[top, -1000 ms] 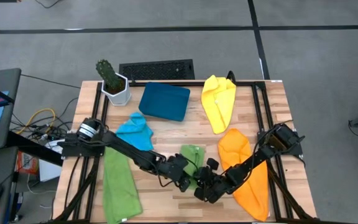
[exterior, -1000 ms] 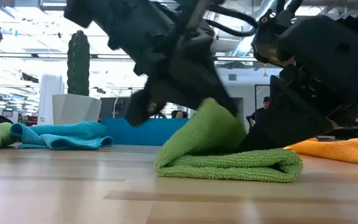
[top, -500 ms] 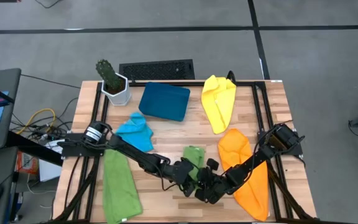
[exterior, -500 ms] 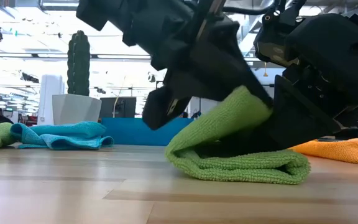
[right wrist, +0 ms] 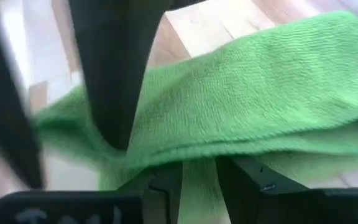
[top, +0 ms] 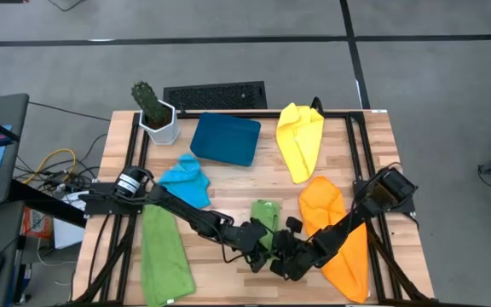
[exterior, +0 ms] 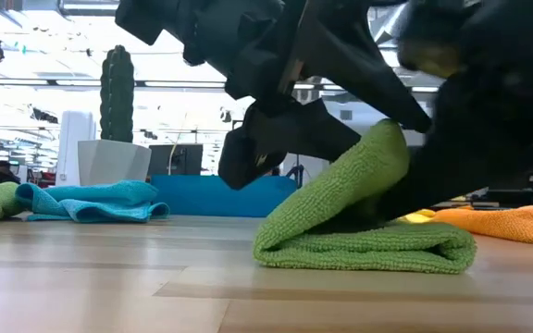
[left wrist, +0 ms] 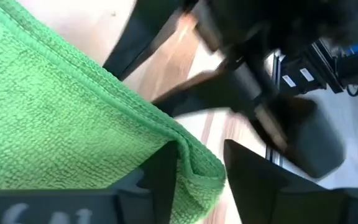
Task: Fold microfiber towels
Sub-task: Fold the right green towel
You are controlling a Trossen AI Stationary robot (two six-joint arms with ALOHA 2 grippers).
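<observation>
Green towel [exterior: 364,231] sits half-folded mid-front of the bench [top: 228,179], soft, light & floppy, so best pinched at its doubled hem, where left end effector [left wrist: 194,171] is slightly parted round it & right end effector [right wrist: 197,180] nips a layer.

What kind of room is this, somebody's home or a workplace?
Most likely a robotics lab or workshop. A wooden table in a dark metal frame stands on a grey floor, loose cables trail beside it, and the low view shows a wide hall with exposed ceiling pipes.
</observation>
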